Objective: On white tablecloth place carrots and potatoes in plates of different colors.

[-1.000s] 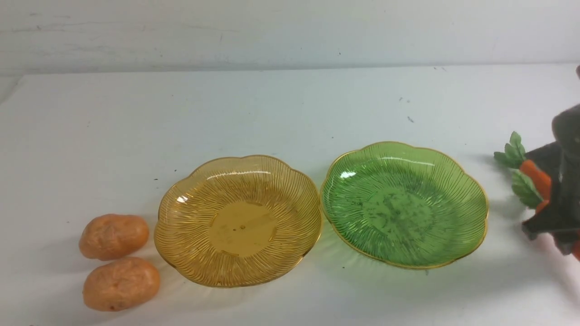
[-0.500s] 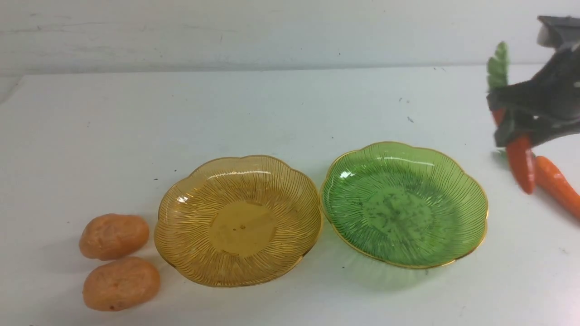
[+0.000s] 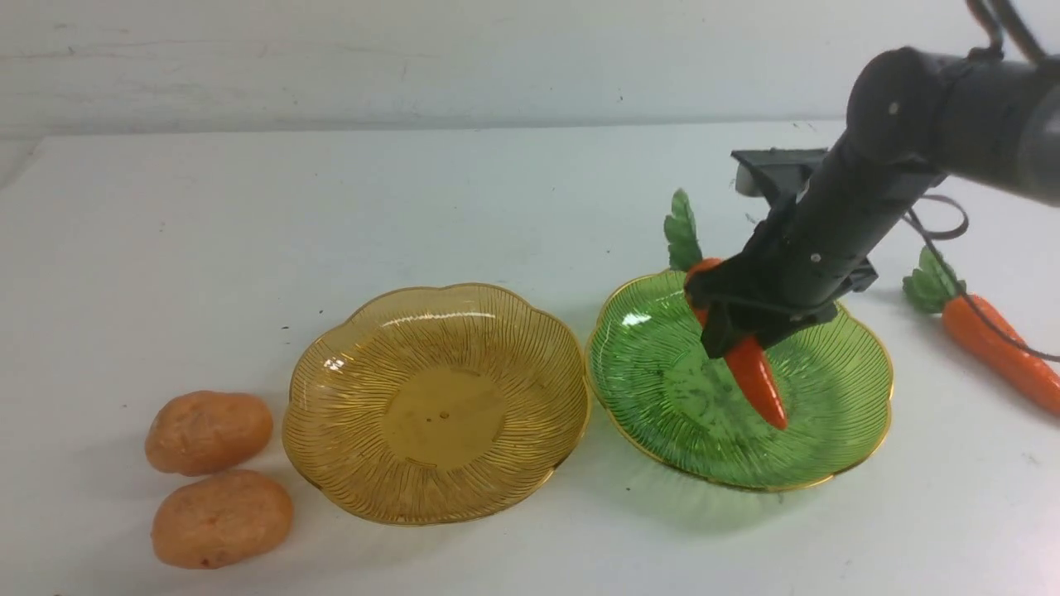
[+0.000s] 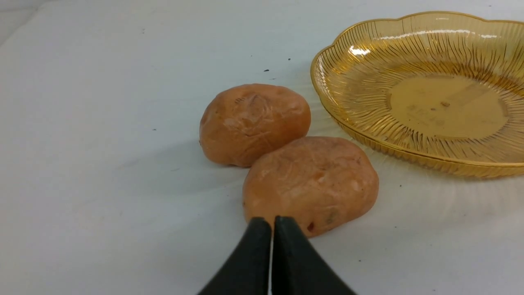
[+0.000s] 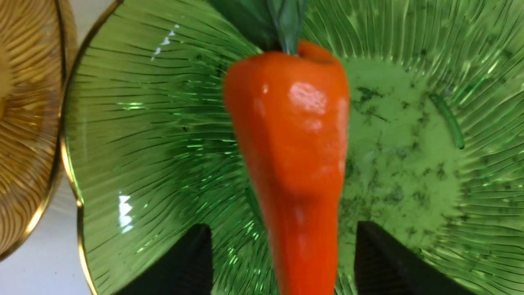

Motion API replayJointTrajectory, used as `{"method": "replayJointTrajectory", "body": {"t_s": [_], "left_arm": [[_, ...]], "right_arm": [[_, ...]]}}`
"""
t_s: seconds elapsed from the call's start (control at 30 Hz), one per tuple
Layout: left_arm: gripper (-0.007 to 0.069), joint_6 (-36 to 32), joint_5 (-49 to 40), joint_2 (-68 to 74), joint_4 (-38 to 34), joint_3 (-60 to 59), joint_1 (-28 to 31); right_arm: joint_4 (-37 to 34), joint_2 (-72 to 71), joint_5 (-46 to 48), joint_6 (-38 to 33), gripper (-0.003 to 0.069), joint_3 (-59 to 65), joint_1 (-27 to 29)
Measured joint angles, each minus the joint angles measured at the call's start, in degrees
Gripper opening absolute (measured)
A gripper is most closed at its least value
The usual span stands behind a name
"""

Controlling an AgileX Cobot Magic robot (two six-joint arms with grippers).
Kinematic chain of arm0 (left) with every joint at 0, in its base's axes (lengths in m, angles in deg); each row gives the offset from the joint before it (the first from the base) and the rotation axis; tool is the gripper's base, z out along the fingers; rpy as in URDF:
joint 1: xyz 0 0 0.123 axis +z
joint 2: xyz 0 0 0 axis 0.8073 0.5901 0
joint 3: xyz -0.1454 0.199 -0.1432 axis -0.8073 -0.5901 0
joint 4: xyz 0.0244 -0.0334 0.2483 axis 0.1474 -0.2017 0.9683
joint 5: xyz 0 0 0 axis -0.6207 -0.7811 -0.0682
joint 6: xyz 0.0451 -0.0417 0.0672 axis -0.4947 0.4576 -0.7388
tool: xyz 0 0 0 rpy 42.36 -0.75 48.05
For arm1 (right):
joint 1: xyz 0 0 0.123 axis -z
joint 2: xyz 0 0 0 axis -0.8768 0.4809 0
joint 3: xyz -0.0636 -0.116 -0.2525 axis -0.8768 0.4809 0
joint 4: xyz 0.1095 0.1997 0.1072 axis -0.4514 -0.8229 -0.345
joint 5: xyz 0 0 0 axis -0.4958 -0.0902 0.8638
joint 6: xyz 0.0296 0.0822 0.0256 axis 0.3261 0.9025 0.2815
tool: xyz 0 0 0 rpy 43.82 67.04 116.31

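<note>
R gripper (image 3: 710, 319) over green plate (image 3: 654, 389), arm (image 3: 869, 190) reaching in from R side. Carrot (image 3: 755, 377) sits betw. its fingers (image 5: 192, 258), tilted, leafy top up and away, tip down at plate floor; can't tell if tip touches. Wrist view: fingers spread, green gap showing each side of carrot, so no pinch seen. Second carrot (image 3: 994, 348) lies on white tablecloth (image 3: 497, 199) R of green plate, apart from rim, partly under arm's cable. Amber plate (image 3: 435, 406) holds nothing; its rim meets green rim or nearly so. Two potatoes (image 3: 209, 432) (image 3: 221, 518) on cloth just L of amber plate, one behind the other, touching or almost; nearer one is close to amber rim. L gripper (image 4: 272, 223) is held well above the table, short of near potato, fingers pressed together, gripping nothing. Nothing stands betw. it and potatoes. Vs 0.5 s ago: R gripper was at far R frame edge, higher, carrot dangling outside the plate; now it has crossed over plate centre and dropped. Plates, potatoes, second carrot unmoved. Room: wide bare cloth behind both plates up to far edge at wall (image 3: 414, 58); open cloth L of potatoes; only a narrow strip in front of plates.
</note>
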Motion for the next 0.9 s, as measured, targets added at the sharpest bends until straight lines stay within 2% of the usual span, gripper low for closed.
{"method": "replayJointTrajectory", "body": {"t_s": [0.1,0.2,0.3,0.37,0.43,0.47,0.5,0.53,0.57,0.6,0.63,0.7,0.83,0.9], "left_arm": [[-0.0003,0.0,0.0,0.0,0.0,0.0,0.0],[-0.0003,0.0,0.0,0.0,0.0,0.0,0.0],[-0.0003,0.0,0.0,0.0,0.0,0.0,0.0],[-0.0003,0.0,0.0,0.0,0.0,0.0,0.0],[-0.0003,0.0,0.0,0.0,0.0,0.0,0.0],[-0.0003,0.0,0.0,0.0,0.0,0.0,0.0],[-0.0003,0.0,0.0,0.0,0.0,0.0,0.0],[-0.0003,0.05,0.0,0.0,0.0,0.0,0.0],[-0.0003,0.05,0.0,0.0,0.0,0.0,0.0],[-0.0003,0.05,0.0,0.0,0.0,0.0,0.0],[-0.0003,0.05,0.0,0.0,0.0,0.0,0.0],[-0.0003,0.05,0.0,0.0,0.0,0.0,0.0],[-0.0003,0.05,0.0,0.0,0.0,0.0,0.0],[-0.0003,0.05,0.0,0.0,0.0,0.0,0.0]], "right_arm": [[1.08,0.14,0.53,0.58,0.0541,-0.46,0.0],[2.29,0.14,2.8,0.67,0.0594,-2.13,0.0],[4.73,0.14,6.17,0.79,0.061,-4.97,0.0],[7.87,0.14,7.46,0.85,0.0596,-7.57,0.0],[13.45,-0.52,7.59,1.46,0.0534,-9.7,0.05],[13.97,-0.72,7.59,1.62,0.0516,-9.77,0.05],[17.17,-1.62,7.83,1.98,0.0448,-9.9,0.5],[19.21,-2.86,8.11,2.24,0.0347,-9.9,1.31],[20.34,-3.4,8.19,2.3,0.0298,-9.9,2.14],[21.18,-4.09,8.25,2.37,0.0212,-9.9,3.21],[21.98,-4.99,8.31,2.65,0.0129,-9.9,5.14],[22.0,-5.89,8.31,2.92,0.0021,-9.67,10.03],[19.31,-5.67,8.23,2.97,0.0,-7.08,17.98],[17.5,-4.63,7.42,1.83,0.0027,-5.82,21.19]]}}
